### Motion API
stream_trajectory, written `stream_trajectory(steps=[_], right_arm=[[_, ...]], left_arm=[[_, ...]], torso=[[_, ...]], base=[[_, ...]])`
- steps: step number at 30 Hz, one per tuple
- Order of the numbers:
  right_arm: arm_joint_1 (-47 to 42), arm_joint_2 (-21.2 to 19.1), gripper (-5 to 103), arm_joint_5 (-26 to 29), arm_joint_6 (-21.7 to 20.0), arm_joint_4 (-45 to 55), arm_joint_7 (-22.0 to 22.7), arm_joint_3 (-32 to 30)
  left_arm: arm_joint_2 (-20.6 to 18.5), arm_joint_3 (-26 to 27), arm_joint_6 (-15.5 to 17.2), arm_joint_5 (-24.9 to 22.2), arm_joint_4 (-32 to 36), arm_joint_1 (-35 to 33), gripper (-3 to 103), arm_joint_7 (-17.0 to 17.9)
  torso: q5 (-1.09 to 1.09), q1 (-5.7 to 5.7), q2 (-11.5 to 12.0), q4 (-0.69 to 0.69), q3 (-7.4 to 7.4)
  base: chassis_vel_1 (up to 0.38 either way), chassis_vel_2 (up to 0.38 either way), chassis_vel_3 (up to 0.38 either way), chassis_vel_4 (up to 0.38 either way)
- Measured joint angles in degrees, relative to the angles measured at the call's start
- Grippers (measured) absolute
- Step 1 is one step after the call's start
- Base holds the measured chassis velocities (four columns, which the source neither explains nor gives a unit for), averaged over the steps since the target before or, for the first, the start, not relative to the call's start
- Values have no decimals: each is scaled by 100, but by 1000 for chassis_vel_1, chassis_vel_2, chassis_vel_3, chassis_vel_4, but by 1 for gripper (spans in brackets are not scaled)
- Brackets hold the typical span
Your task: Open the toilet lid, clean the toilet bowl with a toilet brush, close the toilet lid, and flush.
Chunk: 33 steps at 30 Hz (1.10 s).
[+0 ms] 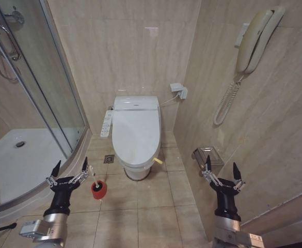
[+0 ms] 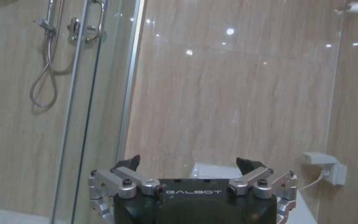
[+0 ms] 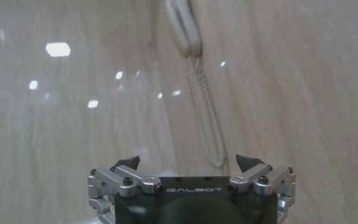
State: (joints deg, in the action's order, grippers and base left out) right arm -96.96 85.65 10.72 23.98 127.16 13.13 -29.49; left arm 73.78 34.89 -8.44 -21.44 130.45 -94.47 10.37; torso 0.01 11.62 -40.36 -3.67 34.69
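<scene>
The toilet lid [image 1: 136, 132] is seen lying shut over the toilet bowl [image 1: 136, 166], which stands against the back wall between the shower cabin [image 1: 27, 103] and the side wall with the wall phone [image 1: 256, 39]. A small yellow cord [image 1: 157, 160] is seen at the lid's front rim, on the robot's right. The toilet brush [image 1: 97, 182] is seen standing in its red holder [image 1: 98, 190] on the floor, just beside the foot of the bowl and near the left tool [image 1: 69, 168].

Both tools are held low, well apart from the toilet. The left tool is spread wide, nothing between its fingers; the right tool [image 1: 222, 168], near the side wall, is likewise spread and empty.

The lid is judged to be stiff, glossy plastic, light but slippery, hinged at the back; a hold at the front rim, or on the cord, would likely serve best. The brush is judged light and slim, best taken on its cream handle above the holder, which could tip if pulled sideways.
</scene>
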Motion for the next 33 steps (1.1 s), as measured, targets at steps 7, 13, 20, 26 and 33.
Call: stream_trajectory(steps=[7,13,20,26,33], right_arm=[[-368,-366,100,-204,-1068,606,-220,-59],[-578,-509,100,-426,-1841,1103,-492,0],[-655,-390,100,-625,-1679,1155,-829,172],[-648,-323,100,-593,-1470,1083,-1004,271],[-642,-319,100,-575,-1450,1069,-1008,272]], left_arm=[[315,-239,418,531,521,-253,100,324],[506,-572,807,1045,846,-409,100,589],[362,-592,649,949,886,-477,100,347],[332,-441,409,755,891,-474,100,12],[330,-430,396,740,890,-470,100,-6]], torso=[[1,0,0,0,0],[0,0,0,1,0],[-1,0,0,0,0],[-1,1,0,1,0],[-1,1,0,1,0]], base=[[0,0,0,0],[0,0,0,0],[0,0,0,0],[0,0,0,0],[0,0,0,0]])
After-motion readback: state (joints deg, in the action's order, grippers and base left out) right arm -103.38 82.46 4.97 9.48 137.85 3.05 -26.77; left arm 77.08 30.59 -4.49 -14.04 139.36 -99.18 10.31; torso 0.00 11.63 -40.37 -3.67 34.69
